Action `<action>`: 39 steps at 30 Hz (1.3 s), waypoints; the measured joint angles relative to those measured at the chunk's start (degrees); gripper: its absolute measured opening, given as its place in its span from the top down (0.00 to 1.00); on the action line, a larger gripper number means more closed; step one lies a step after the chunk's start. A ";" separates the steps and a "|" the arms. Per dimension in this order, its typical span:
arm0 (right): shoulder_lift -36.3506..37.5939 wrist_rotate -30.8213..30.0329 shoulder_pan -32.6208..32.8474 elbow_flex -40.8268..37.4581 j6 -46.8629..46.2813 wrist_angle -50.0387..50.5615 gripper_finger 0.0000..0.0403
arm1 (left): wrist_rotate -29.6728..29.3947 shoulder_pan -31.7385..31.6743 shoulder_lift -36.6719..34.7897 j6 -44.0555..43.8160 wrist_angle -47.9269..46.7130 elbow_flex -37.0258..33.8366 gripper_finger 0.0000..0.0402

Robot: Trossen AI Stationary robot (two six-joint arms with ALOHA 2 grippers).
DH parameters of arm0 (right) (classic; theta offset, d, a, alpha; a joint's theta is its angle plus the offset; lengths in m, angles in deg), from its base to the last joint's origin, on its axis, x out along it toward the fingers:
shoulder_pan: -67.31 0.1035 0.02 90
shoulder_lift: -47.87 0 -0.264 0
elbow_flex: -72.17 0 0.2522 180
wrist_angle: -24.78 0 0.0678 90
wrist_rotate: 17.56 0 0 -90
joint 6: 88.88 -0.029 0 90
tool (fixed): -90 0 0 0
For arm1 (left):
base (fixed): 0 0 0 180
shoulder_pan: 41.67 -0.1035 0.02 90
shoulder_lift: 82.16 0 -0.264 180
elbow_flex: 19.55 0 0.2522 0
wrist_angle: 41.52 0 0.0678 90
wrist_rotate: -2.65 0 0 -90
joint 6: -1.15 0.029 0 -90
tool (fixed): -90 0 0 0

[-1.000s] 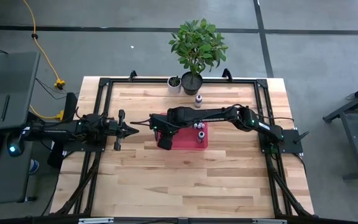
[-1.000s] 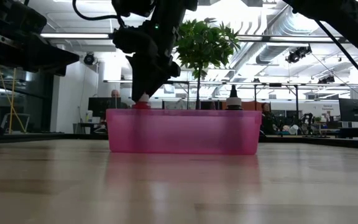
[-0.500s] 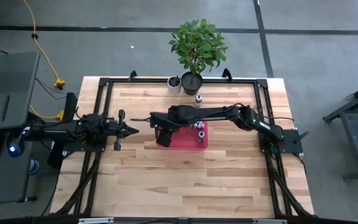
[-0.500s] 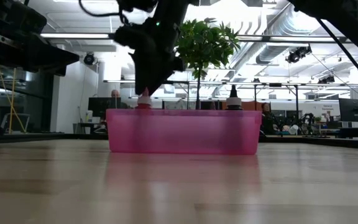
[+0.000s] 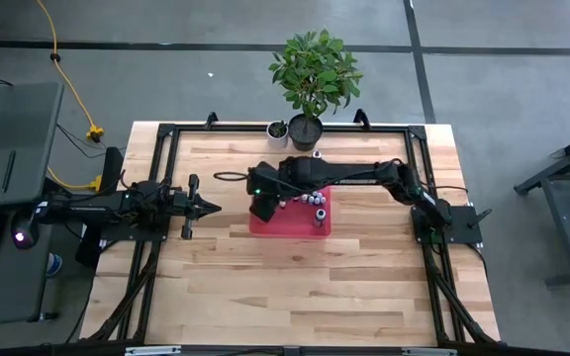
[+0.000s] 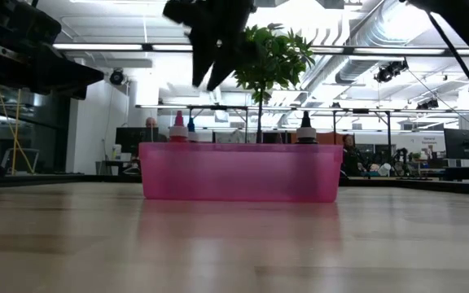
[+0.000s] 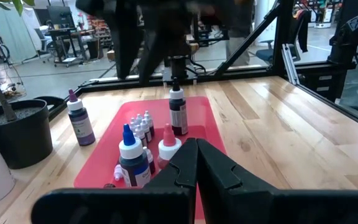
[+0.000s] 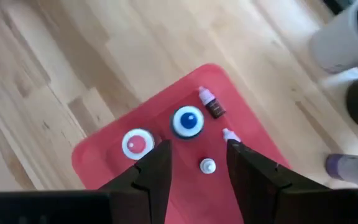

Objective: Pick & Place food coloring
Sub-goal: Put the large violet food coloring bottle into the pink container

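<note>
Several food coloring bottles stand on their bases in the red tray (image 5: pixel 310 223). Among them are a red-tipped bottle (image 8: pixel 137 143), a blue-tipped bottle (image 8: pixel 188 121), a dark bottle (image 7: pixel 178 112) and a cluster of tiny whitish-capped ones (image 7: pixel 143 124). A small bottle (image 8: pixel 211 102) lies on its side in the tray. A purple bottle (image 7: pixel 81 122) stands on the table outside the tray, toward the pots. My right gripper (image 8: pixel 199 146) is open and hangs high above the tray's left end, touching nothing. My left gripper (image 5: pixel 214 206) is shut and waits left of the tray.
A black pot (image 5: pixel 304 133) with a leafy plant and a small white pot (image 5: pixel 278 133) stand at the far edge, behind the tray. A black frame (image 5: pixel 166 133) runs around the tabletop. Bare wood lies on the near side of the tray.
My right gripper has risen from low over the red-tipped bottle at the tray's left end to well above it. The red-tipped bottle stays standing in the tray, now free of the fingers.
</note>
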 joint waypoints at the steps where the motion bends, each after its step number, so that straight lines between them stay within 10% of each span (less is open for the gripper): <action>1: 0.64 -0.32 0.00 0.00 -0.79 0.12 0.65 | 0.00 -0.02 0.00 0.00 0.00 0.00 1.00; 16: 2.74 -8.10 -5.55 -0.02 -17.99 17.21 0.63 | 0.00 -0.02 0.00 0.01 0.00 0.00 1.00; 30: 2.95 -5.92 -9.56 -0.02 -27.36 23.38 0.26 | 0.00 -0.02 0.01 0.00 0.00 0.00 1.00; 39: 9.47 -2.13 -11.87 -9.25 -28.31 19.16 0.21 | 0.00 0.00 0.01 0.01 0.00 0.00 1.00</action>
